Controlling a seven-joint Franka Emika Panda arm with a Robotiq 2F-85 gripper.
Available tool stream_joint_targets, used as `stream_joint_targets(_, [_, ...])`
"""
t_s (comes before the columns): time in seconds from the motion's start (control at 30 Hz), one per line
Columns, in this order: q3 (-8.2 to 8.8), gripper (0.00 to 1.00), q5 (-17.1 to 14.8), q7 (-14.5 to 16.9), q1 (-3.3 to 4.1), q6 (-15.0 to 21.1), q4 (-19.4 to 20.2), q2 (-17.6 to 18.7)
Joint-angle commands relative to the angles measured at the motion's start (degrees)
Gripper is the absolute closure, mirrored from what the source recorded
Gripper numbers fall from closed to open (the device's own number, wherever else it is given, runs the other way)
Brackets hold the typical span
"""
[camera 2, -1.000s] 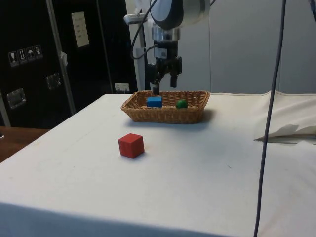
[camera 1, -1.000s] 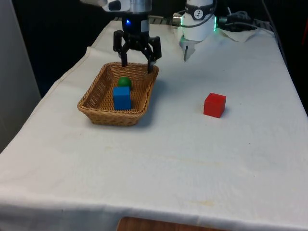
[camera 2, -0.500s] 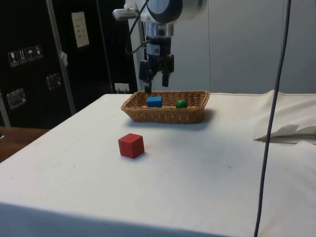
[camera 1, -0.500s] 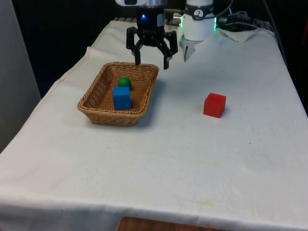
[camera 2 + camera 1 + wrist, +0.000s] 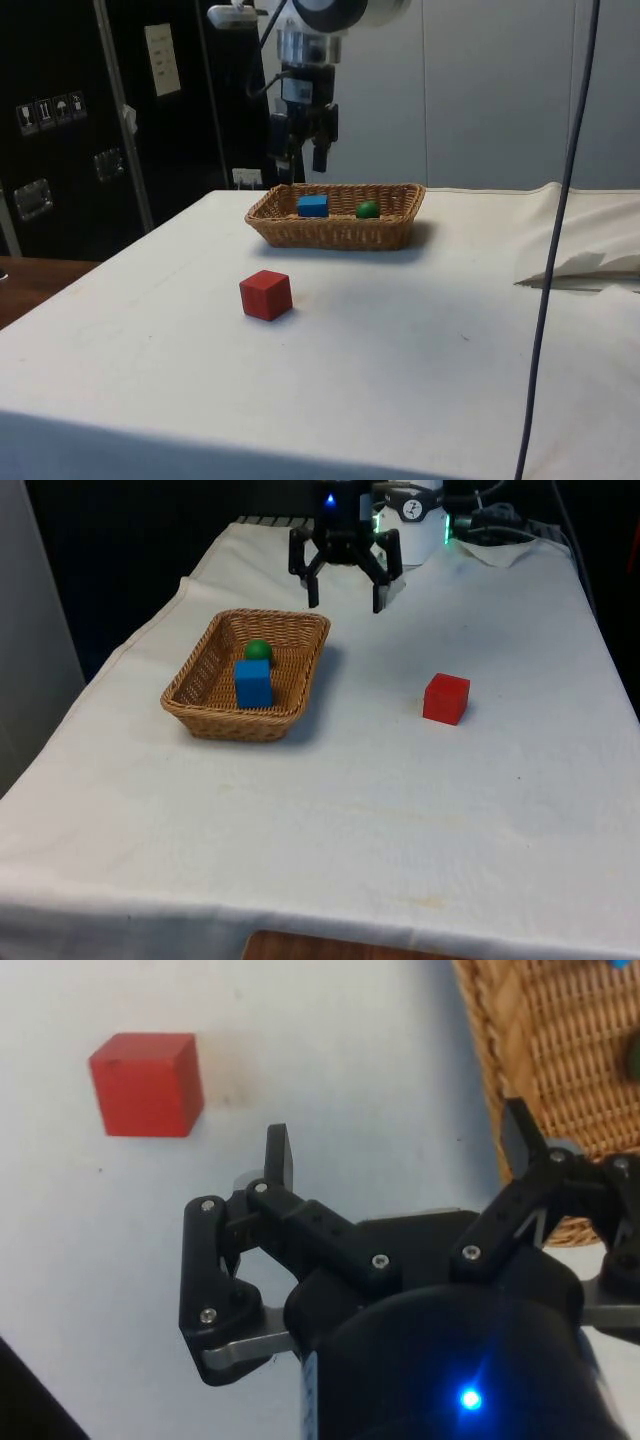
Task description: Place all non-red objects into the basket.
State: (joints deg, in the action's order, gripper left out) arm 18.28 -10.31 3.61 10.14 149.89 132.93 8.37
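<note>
The black two-finger hand hangs well above the white-clothed table, its fingers spread wide with nothing between them, so it carries nothing. In the front view it sits past the far corner of the woven wicker basket, on the front view's right of it and not over the basket's middle; the side view puts the hand high above the basket's end. Inside the basket lie the blue cube and, just behind it toward the robot, the small green ball, the two close together but not touching. Both are non-red, so they belong where they are, and the basket's raised walls keep the ball from rolling off. The red cube rests flat on the cloth well apart from the basket, on the front view's right; being red, it is rightly left out. From the wrist, the red cube shows beyond the open fingers and the basket's rim to one side. As no other loose object appears on the table, the sorting looks finished, and the open, raised hand suits an arm with nothing left to fetch.
</note>
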Motion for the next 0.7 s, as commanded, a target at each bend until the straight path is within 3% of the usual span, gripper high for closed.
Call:
stream_joint_targets(0.0, [-0.06,0.00,1.4,-1.2,0.40,-0.2,0.2,-0.5])
stream_joint_targets(0.1, [-1.15,0.00,1.7,-1.2,0.40,-0.5,0.2,-1.0])
stream_joint_targets(0.13, [-1.03,0.00,0.4,-0.1,0.00,-0.3,0.0,-0.6])
stream_joint_targets(0.17, [-1.15,0.00,1.7,-1.2,0.40,-0.5,0.2,-1.0])
stream_joint_targets(0.37, [-3.21,0.00,1.9,-1.1,0.34,-0.7,0.2,-2.1])
stream_joint_targets(0.4, [-3.44,0.00,0.7,-0.1,0.06,-0.5,0.0,-1.8])
stream_joint_targets(0.53, [-4.24,0.00,2.1,-1.0,0.34,-0.8,0.2,-2.5])
stream_joint_targets(0.67, [-5.27,0.00,0.8,-0.1,0.06,-0.6,0.1,-2.5])
